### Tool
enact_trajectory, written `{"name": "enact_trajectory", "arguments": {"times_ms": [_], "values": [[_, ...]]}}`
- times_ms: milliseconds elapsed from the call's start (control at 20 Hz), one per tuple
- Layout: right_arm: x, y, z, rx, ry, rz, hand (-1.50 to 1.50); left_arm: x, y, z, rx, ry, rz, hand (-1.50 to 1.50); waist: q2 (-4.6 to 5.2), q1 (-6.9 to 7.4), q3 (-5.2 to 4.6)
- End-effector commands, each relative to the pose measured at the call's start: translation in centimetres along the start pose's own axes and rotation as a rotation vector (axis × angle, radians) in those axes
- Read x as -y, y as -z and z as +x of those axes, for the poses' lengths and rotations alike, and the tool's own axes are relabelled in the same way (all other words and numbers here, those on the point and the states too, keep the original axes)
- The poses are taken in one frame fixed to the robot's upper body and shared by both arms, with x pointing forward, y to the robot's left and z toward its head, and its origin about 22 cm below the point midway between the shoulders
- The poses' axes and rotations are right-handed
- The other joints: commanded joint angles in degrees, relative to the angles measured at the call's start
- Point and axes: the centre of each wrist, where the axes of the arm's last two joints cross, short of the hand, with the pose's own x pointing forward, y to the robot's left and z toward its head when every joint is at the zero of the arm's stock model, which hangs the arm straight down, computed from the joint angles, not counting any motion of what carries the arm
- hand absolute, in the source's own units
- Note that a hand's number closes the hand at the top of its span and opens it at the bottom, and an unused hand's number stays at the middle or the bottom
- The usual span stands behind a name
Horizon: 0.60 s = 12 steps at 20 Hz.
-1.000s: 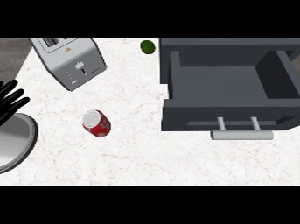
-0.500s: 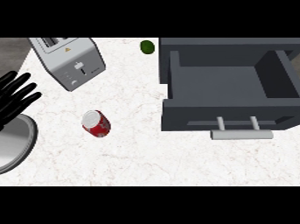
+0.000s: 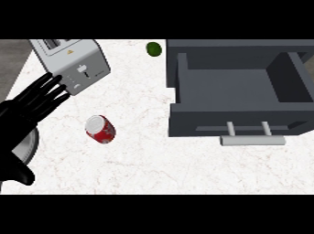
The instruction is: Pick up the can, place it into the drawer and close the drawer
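A red can (image 3: 101, 129) stands upright on the white marble counter, silver top facing up. My left hand (image 3: 20, 119) hovers at the left of the head view with straight fingers spread toward the toaster, its thumb low near the bottom edge; it is open and holds nothing, a short gap left of the can. The grey drawer (image 3: 244, 93) stands pulled open at the right, its inside bare, its pale handle (image 3: 251, 139) toward me. My right hand does not show.
A silver toaster (image 3: 71, 64) stands at the back left, just beyond my fingertips. A small green lime (image 3: 154, 49) lies at the back beside the drawer. A round metal plate (image 3: 28, 142) is mostly hidden under my left hand.
My left hand has moved rightward and forward from the left edge, over the plate, toward the can and toaster. The can and drawer have not moved.
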Motion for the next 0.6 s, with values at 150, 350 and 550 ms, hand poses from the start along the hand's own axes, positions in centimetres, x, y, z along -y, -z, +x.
{"name": "enact_trajectory", "arguments": {"times_ms": [150, 350, 550], "values": [[-0.6, -1.3, 1.7, -0.017, -0.014, -0.006, -1.50, 0.9, 1.8, -1.7, -0.027, 0.011, 0.009, -1.50, -0.05, 0.12, -0.01], [-0.2, -1.7, 0.1, -0.003, 0.010, -0.002, -1.50, 0.2, 2.2, -6.3, -0.047, 0.033, 0.013, -1.50, 0.02, 0.05, -0.02], [0.2, -1.4, 1.5, -0.004, -0.009, 0.000, -1.50, 0.3, 2.6, -7.8, -0.052, 0.032, 0.056, -1.50, 0.00, 0.17, -0.02]]}}
